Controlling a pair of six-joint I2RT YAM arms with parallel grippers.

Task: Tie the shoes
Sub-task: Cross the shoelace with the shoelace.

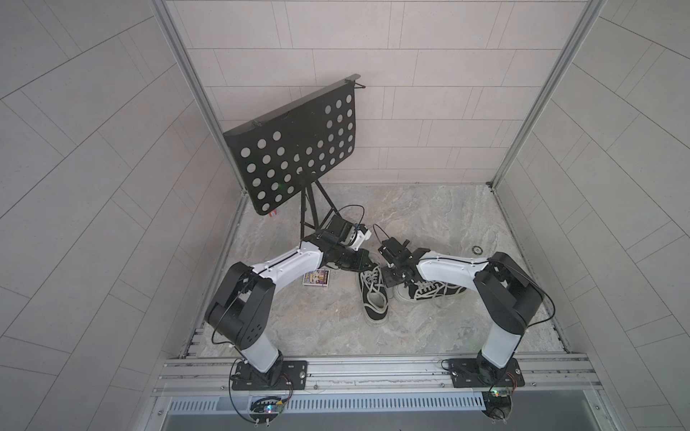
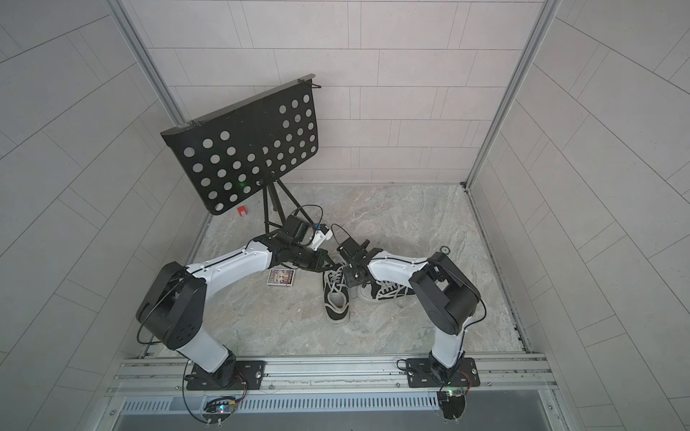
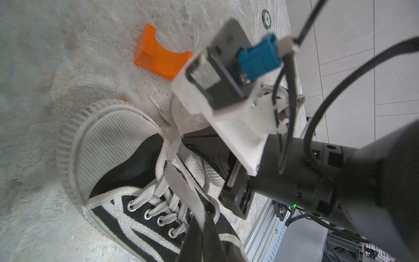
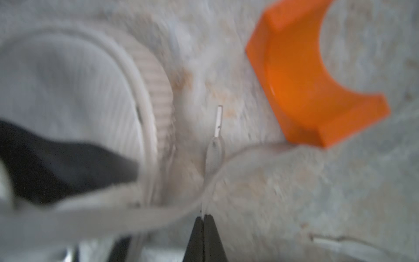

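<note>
- The first shoe (image 1: pixel 373 298) (image 3: pixel 127 158) sits on the marbled tabletop (image 1: pixel 429 224), its toe end right under the spot where the two claws meet and its heel reaching away from them, back toward the arm bases.
- The second shoe (image 1: pixel 429 291) lies crosswise under the right forearm. Its toe is close to the right claw and just beside the first shoe's flank.
- Both are black canvas low-tops with thick off-white soles.
- Up close, the first shoe has a ribbed off-white toe cap (image 3: pixel 108 140), a ridged band round the sole, pale wavy stripes down its side, a row of metal eyelets (image 3: pixel 147 214) and flat, greyish-white lacing crossed over the tongue.
- The left claw (image 3: pixel 205 212) has its fingers pressed together on a flat lace (image 3: pixel 181 181). This comes off the lacing nearest the toe cap and runs back over the eyelets to the fingertips.
- The right claw (image 4: pixel 204 216) is closed tip to tip, pinching the other lace end (image 4: pixel 214 154) a little short of its stiff white tip. That tip points away from the claw, beside a toe cap.
- That close view is badly blurred, so I can't say which shoe this lace belongs to.
- An orange block (image 4: pixel 306 79) lies beyond the right claw, apart from the lace tip.
</note>
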